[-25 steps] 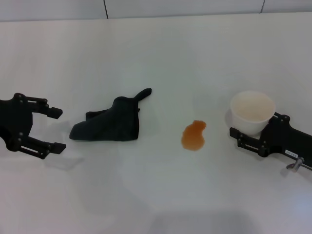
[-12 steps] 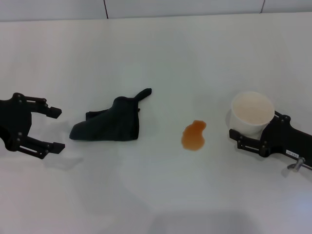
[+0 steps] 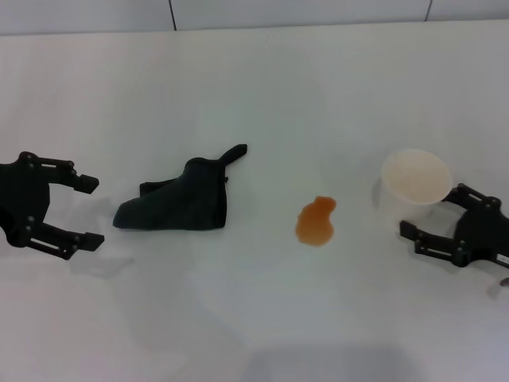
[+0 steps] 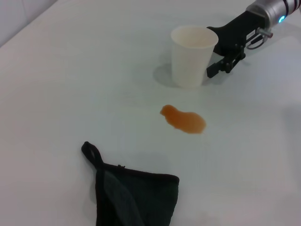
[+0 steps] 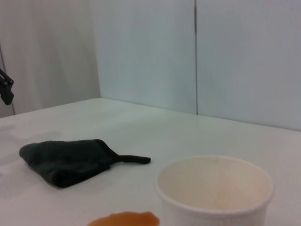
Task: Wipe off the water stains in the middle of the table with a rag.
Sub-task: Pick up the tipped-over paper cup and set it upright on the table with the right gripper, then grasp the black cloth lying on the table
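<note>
Head view: rag (image 3: 176, 205) lies untouched left of the counter (image 3: 262, 87) centre, the orange-brown water stains (image 3: 316, 220) just beside it, unwiped. Left gripper (image 3: 86, 211) stands apart near the rag; right gripper (image 3: 433, 217), also apart, sits by the paper cup (image 3: 414, 184). Pickup not yet begun; next, the left gripper must close on the rag.

On the worktop (image 3: 262, 87): rag (image 3: 179, 200) lying left of centre, puddle (image 3: 316, 220) near the middle, cup (image 3: 415, 185) standing upright further right. Left pincer (image 3: 86, 211) open, well apart from the rag's left end. Right pincer (image 3: 433, 213) open just right of the cup, apart from it.
</note>
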Controlling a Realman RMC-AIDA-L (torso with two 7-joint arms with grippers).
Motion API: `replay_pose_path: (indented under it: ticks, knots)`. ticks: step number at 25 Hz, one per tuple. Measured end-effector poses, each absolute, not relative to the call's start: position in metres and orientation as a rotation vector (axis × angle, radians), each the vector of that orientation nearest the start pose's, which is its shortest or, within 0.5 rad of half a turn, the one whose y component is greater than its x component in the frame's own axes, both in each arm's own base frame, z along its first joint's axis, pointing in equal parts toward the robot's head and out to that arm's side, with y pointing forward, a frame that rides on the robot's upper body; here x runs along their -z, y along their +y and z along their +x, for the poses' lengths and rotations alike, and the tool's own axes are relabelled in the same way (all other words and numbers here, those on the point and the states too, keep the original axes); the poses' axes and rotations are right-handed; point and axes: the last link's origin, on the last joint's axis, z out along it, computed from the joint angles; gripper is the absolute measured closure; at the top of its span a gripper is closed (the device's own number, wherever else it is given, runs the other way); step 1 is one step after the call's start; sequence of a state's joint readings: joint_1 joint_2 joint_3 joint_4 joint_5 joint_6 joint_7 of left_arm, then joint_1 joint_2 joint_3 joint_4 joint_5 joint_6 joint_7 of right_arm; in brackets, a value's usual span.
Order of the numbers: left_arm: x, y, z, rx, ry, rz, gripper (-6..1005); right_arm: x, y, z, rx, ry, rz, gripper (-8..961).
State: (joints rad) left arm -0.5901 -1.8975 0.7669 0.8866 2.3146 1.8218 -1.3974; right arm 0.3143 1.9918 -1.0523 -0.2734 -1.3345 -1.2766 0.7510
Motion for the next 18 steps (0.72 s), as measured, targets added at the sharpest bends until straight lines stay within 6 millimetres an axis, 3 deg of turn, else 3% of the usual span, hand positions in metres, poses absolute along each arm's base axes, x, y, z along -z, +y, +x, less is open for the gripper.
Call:
replay_pose_path:
  ticks: [8, 18]
  knots:
    - [-0.083, 0.335, -0.273, 0.042, -0.296, -3.02, 124, 0.006, 0.276, 0.357, -0.574, 0.549, -2.399, 78]
    - [-0.083, 0.332, -0.278, 0.018, -0.322, -3.014, 125, -0.037, 0.292, 0.337, -0.397, 0.569, -2.604, 79]
